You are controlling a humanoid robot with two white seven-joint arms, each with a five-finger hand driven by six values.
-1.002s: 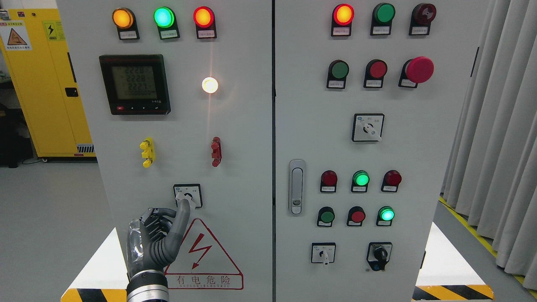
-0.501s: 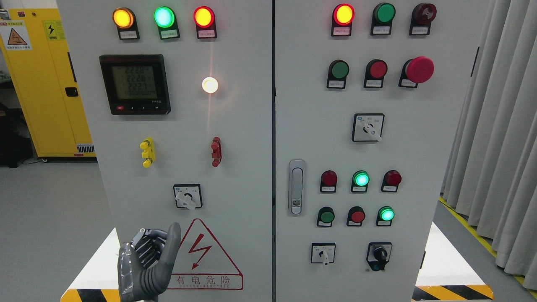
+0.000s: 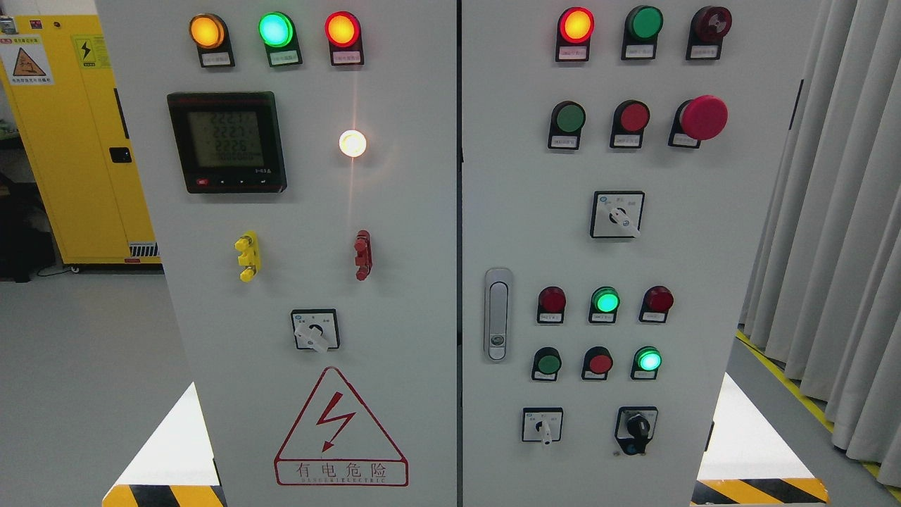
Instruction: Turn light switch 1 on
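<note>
Since half a second ago the left hand has dropped out of view below the bottom edge, so neither its fingers nor its place relative to the switch [image 3: 315, 329] can be told; the right hand is not visible either. Nearest, a red warning triangle [image 3: 341, 427] marks the lower left door. Just above it sits the switch, its white knob pointing down and to the right. Higher up, a white lamp [image 3: 353, 144] glows beside the meter [image 3: 227, 141].

Yellow cabinet [image 3: 77, 141] left, grey curtain [image 3: 830, 232] right.
</note>
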